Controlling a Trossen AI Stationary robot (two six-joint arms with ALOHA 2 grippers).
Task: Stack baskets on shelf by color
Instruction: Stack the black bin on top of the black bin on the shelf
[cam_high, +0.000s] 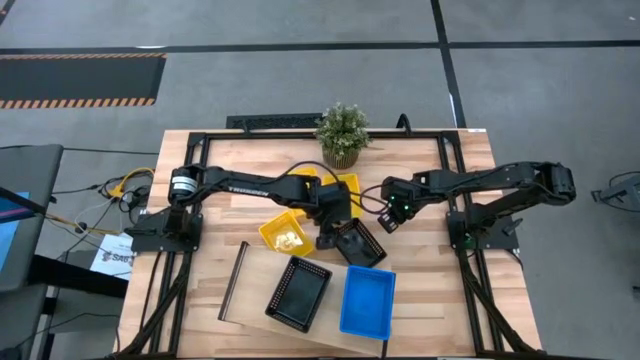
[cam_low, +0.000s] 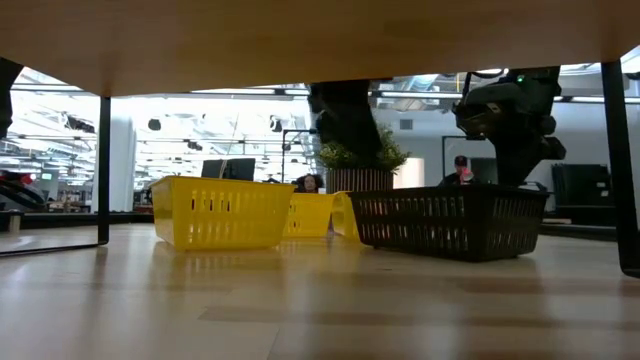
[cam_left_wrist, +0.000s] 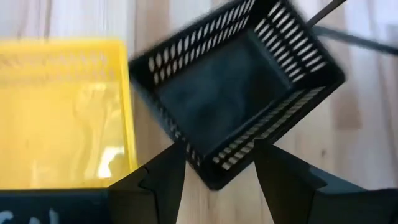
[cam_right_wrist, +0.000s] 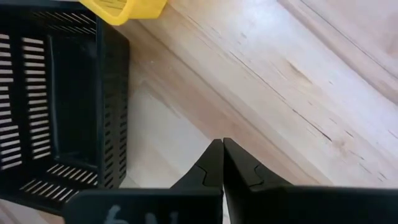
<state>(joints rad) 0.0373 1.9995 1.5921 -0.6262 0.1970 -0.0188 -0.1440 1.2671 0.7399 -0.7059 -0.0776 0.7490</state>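
Here the left gripper (cam_left_wrist: 214, 171) hangs over a black basket (cam_left_wrist: 236, 93) at mid-table, fingers spread apart, the basket's near wall lying between them and unclasped. A yellow basket (cam_left_wrist: 62, 112) sits just beside it. The right gripper (cam_right_wrist: 222, 163), fingers pressed together and empty, hovers beside the black one.

Grey floor (cam_high: 300, 25), striped hazard mat (cam_high: 80, 80), bright hall beyond

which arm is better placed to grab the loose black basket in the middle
Left. The left pincer is open with the black basket wall between its fingers; the right pincer is shut, beside it.
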